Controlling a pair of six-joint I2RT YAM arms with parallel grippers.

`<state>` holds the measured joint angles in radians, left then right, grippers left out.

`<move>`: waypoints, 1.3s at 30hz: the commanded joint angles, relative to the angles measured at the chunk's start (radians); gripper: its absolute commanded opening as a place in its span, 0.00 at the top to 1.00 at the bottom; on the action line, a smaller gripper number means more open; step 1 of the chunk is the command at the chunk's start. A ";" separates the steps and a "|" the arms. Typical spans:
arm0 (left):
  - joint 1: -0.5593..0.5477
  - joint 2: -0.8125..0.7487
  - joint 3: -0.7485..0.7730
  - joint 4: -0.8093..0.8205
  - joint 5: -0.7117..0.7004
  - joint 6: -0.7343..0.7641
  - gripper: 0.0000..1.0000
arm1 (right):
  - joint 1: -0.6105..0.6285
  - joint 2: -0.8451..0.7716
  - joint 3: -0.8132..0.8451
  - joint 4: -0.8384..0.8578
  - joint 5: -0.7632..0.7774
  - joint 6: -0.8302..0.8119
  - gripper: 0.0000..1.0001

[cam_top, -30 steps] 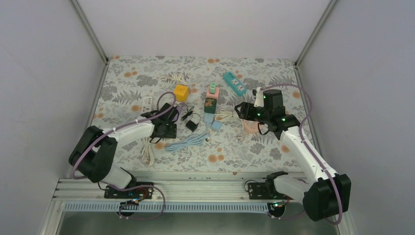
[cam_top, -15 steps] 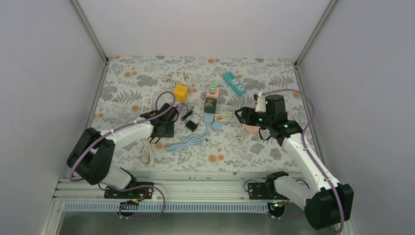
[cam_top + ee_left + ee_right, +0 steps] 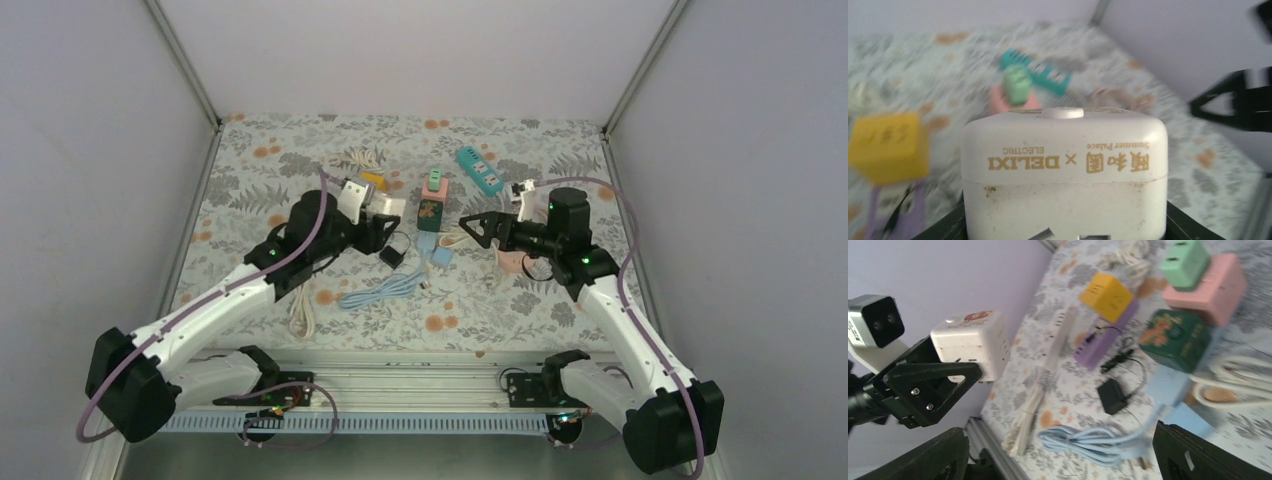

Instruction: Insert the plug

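Note:
My left gripper (image 3: 378,222) is shut on a white cube socket (image 3: 386,207), held up off the floral cloth. In the left wrist view this cube (image 3: 1064,165) fills the middle, gold lettering on top and slots on its near face. My right gripper (image 3: 474,228) is open and empty, pointing left at the cube (image 3: 973,347) from a short way off, its fingertips (image 3: 933,455) at the frame's bottom corners. Below, a small black plug (image 3: 1113,395) on a thin cord and a coiled light blue cable (image 3: 1098,437) lie on the cloth.
Behind the grippers stand a yellow cube (image 3: 1105,296) on a purple strip (image 3: 1100,337), a dark green cube (image 3: 430,212), a pink cube (image 3: 434,190) with a mint plug on top, and a teal power strip (image 3: 478,170). A white cable bundle (image 3: 300,310) lies near left.
My left arm lifted the white cube off the cloth and carried it up and right. My right gripper opened wider and swung left toward it.

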<state>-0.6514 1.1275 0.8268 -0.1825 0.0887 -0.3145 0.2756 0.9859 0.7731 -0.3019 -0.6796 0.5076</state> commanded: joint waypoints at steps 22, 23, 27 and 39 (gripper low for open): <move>-0.017 -0.002 0.017 0.582 0.468 0.415 0.60 | 0.149 -0.014 0.172 0.139 -0.163 0.022 0.10; -0.017 -0.003 0.007 0.601 0.471 0.433 0.60 | 0.151 -0.017 0.177 0.123 -0.147 0.018 0.08; -0.024 -0.021 -0.039 0.655 0.491 0.557 0.60 | 0.170 -0.042 0.183 0.091 -0.080 -0.003 0.00; -0.053 -0.025 -0.021 0.436 0.355 0.863 0.59 | 0.302 0.078 0.291 -0.080 0.136 -0.043 0.00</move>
<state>-0.6945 1.1225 0.7921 0.3050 0.4789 0.4122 0.5362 1.0271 1.0412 -0.3237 -0.6327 0.4862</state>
